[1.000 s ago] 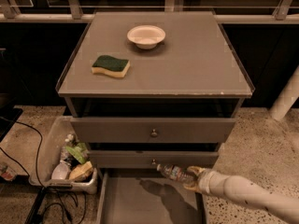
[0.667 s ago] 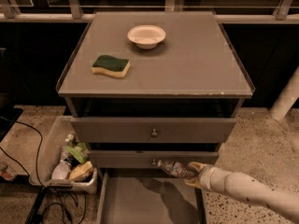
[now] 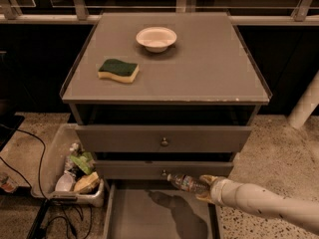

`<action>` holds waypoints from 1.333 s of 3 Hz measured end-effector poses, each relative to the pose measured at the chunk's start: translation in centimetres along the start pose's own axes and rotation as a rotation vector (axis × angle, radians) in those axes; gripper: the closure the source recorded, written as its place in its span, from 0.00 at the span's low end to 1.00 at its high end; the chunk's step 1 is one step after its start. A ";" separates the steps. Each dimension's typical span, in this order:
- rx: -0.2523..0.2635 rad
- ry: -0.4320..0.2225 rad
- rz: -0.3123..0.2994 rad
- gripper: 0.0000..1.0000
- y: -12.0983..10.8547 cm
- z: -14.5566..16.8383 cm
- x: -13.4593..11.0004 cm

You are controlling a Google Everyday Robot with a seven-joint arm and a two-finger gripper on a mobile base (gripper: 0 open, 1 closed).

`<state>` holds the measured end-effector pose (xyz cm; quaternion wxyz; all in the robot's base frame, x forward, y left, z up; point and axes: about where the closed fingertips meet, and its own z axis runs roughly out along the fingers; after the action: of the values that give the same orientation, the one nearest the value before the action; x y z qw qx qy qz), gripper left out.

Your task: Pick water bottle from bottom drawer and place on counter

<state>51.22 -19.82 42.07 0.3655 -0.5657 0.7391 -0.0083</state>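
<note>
- My gripper (image 3: 203, 188) is low at the front right of the cabinet, over the right side of the open bottom drawer (image 3: 130, 218); its arm (image 3: 264, 204) comes in from the lower right.
- The fingers are clamped on the base end of the water bottle (image 3: 183, 182).
- The bottle lies roughly level in the air above the drawer, cap end pointing left, just beside the knob (image 3: 163, 173) of the drawer above.
- A shadow (image 3: 174, 210) of bottle and gripper falls on the drawer floor.
- The counter (image 3: 209, 68) carries a white bowl (image 3: 156, 38) near the back and a green-and-yellow sponge (image 3: 118, 70) at front left, the two apart.
- A bin (image 3: 75, 176) of mixed clutter sits on the floor left of the cabinet.
</note>
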 end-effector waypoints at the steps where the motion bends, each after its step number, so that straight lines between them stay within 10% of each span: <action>1: 0.022 0.039 -0.034 1.00 0.7 -3.2 -2.0; 4: 0.209 -0.022 -0.195 1.00 -2.3 -16.8 -13.2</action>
<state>45.14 -16.23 62.39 0.4278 -0.5937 0.6719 -0.1145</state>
